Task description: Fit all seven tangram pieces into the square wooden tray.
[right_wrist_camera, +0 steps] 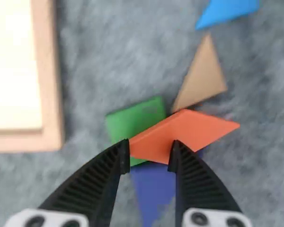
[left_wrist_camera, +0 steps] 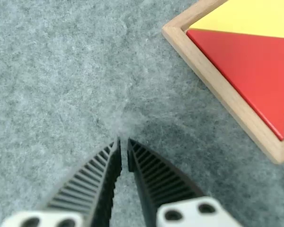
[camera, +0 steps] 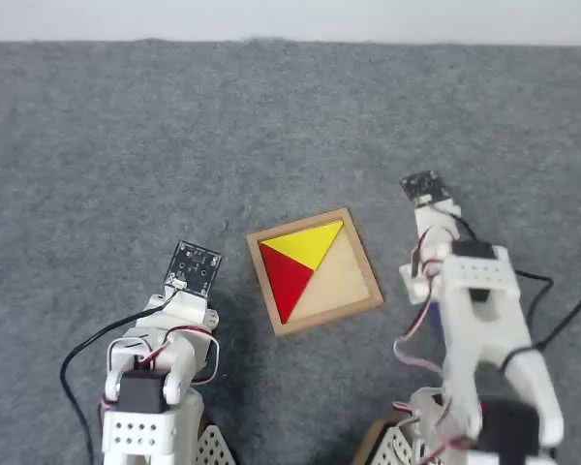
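A grey, fuzzy felt-like cloth (camera: 126,145) covers the whole table under even light, and a pale plain wall strip (camera: 290,19) runs along its far edge.

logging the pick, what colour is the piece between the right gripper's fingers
The piece is orange, clearest in the right wrist view.

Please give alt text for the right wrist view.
The right pincer grips an orange parallelogram over a green piece and a dark blue piece; a tan triangle, a light blue piece and the wooden tray lie nearby.
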Robot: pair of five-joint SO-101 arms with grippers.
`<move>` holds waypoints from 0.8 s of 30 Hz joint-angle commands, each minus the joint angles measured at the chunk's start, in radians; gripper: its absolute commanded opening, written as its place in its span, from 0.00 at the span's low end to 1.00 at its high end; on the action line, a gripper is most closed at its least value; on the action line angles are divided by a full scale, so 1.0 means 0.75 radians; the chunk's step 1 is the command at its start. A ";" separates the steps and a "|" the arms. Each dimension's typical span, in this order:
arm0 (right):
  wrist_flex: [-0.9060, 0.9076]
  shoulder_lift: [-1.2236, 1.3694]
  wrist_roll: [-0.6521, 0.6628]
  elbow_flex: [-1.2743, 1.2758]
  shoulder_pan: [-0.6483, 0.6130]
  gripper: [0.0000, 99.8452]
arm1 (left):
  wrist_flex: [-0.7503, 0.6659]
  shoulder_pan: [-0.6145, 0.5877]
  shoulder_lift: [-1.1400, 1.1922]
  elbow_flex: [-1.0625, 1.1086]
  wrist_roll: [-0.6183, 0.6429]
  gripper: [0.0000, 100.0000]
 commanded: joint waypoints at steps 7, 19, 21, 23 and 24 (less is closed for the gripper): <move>-0.101 0.334 0.010 -0.311 0.230 0.14 | 0.004 -0.006 -0.023 -0.013 -0.010 0.02; -0.114 0.279 -0.135 -0.364 0.537 0.14 | 0.004 -0.006 -0.023 -0.013 -0.010 0.02; -0.114 0.279 -0.133 -0.364 0.557 0.14 | 0.004 -0.006 -0.023 -0.013 -0.010 0.02; -0.116 0.277 -0.131 -0.366 0.564 0.14 | 0.004 -0.006 -0.023 -0.013 -0.010 0.02; -0.118 0.277 -0.131 -0.368 0.564 0.14 | 0.004 -0.006 -0.023 -0.013 -0.010 0.02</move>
